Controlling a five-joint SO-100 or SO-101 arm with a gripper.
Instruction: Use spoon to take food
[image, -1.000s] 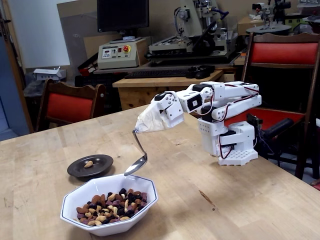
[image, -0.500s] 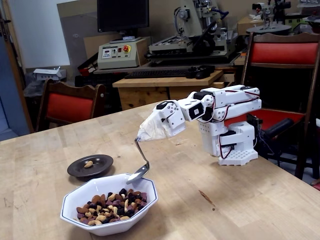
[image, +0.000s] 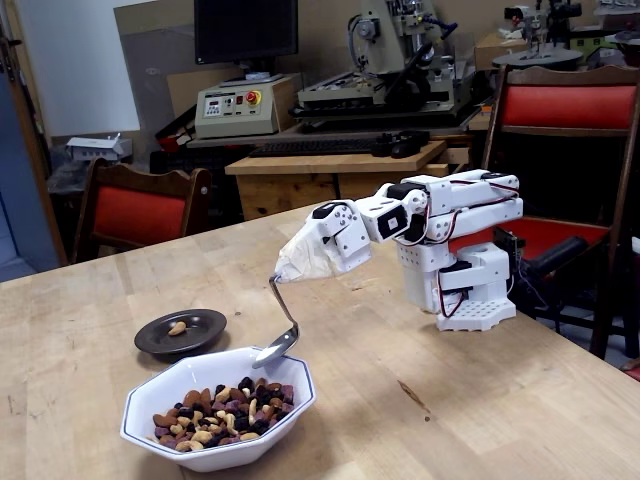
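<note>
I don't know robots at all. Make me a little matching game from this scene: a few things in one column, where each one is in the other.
Things:
1. spoon
2. food
3. single nut
4. white arm base

Places:
A. on the small dark plate
B. heaped in the white bowl
C. hanging from the taped tool, its tip over the bowl's rim
D. standing on the wooden table near the red chair

Pairs: 1-C, 2-B, 3-A, 4-D

Soft even indoor light, slightly grainy
</note>
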